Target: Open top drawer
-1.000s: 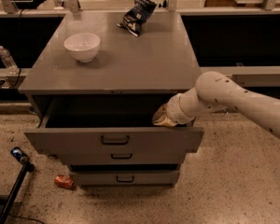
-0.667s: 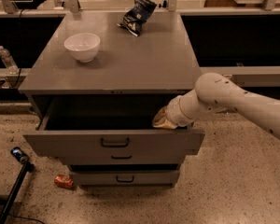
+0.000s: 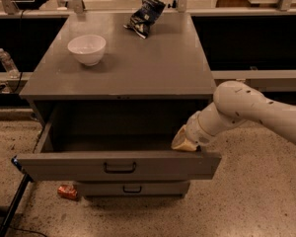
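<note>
Gripper (image 3: 186,141): at the right end of the drawer (image 3: 64,166), tan tip tucked just behind the top edge of the front, inside the box; open or closed, cannot tell. Drawer position: top slot of the cabinet (image 3: 123,73), standing well out toward the camera, interior exposed, with the lower drawer (image 3: 96,187) shut beneath it. Handling, left to right. Left end: the front overhangs past the cabinet side, and the left box wall runs back to the carcass. It looks like stiff sheet metal, so I expect no flex and no fragility. Probably fairly heavy for its size, but the weight rides on slides, so the load should be sliding drag, not lift. Centre: black handle (image 3: 120,167), a shallow bar pull and the obvious grasp point. A pull there would be square to the slides. Right end: the top lip where the gripper sits also gives purchase (a hook behind the edge rather than a pinch), but an off-centre pull may rack the box and make it bind. The painted surface looks smooth, so slip along the lip is possible. Appearance: flat grey, wide tall plain front, deep box, dark inside; no contents made out. Above, on the cabinet top: white bowl (image 3: 87,49) at left, dark bag (image 3: 145,15) at the back. Neither touches the drawer. Judgement: task looks still under way.
</note>
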